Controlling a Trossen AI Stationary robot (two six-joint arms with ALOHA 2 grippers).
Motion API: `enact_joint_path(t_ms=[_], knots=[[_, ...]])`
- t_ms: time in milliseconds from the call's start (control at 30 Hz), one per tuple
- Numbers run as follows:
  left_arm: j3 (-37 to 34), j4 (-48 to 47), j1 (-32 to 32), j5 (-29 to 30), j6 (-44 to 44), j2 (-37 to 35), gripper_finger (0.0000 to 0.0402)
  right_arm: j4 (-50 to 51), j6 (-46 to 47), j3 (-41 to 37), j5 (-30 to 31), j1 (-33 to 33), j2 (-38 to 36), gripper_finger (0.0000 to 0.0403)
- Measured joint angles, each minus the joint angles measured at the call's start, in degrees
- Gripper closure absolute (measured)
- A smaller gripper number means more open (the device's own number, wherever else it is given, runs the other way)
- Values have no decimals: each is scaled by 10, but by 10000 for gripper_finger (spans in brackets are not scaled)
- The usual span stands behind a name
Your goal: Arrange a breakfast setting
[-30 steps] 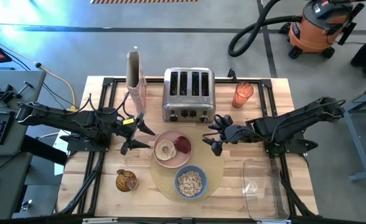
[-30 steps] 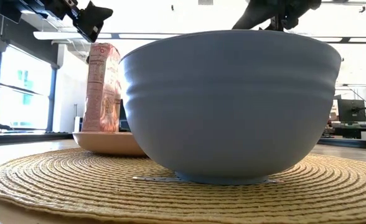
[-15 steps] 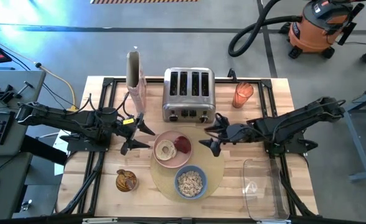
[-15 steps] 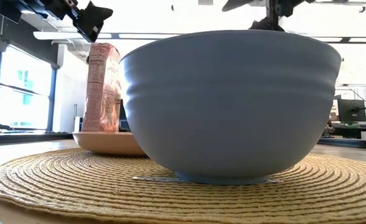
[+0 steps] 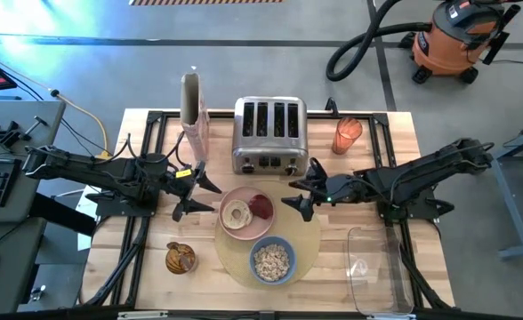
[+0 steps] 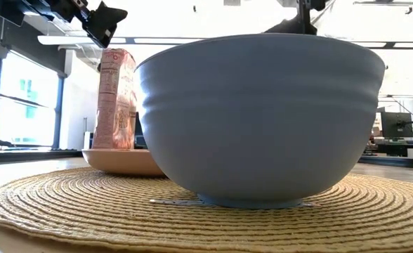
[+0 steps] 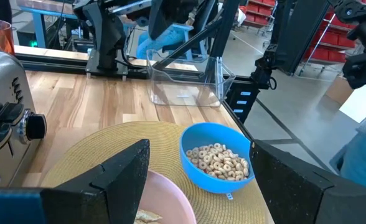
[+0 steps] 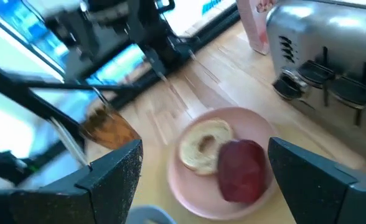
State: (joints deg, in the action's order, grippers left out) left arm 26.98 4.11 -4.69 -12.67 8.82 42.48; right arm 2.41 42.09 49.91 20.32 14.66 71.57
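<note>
The round tan placemat (image 5: 308,242) lies at the table's near middle. On it stand the pink plate (image 5: 233,197) with the bagel half (image 5: 237,213) and the red fruit (image 5: 261,206), and the blue bowl (image 5: 272,260) of cereal (image 7: 219,161). A thin metal strip (image 6: 182,202), perhaps the spoon, shows under the bowl's foot. My left gripper (image 5: 205,195) is open, left of the plate. My right gripper (image 5: 299,195) is open above the placemat's right part, empty.
The steel toaster (image 5: 270,135) stands behind the plate, a pink carton (image 5: 192,108) at its left, an orange cup (image 5: 347,135) at its right. A clear bin (image 5: 377,271) lies near right. A brown item (image 5: 181,258) sits near left.
My right gripper has moved toward the table's left, from beside the placemat's right edge toward the pink plate, staying open. The plate, bowl and left gripper have kept still.
</note>
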Motion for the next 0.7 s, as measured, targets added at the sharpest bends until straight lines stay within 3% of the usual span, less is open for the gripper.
enact_joint_path(t_ms=[333,600,700], knots=[[0,0,0,0,0,0,135,-167,14,0,-7,0,0,77],[0,22,0,120,0,0,135,-255,-1,0,-32,0,0,77],[0,41,0,137,17,0,135,-260,9,0,-30,0,0,77]])
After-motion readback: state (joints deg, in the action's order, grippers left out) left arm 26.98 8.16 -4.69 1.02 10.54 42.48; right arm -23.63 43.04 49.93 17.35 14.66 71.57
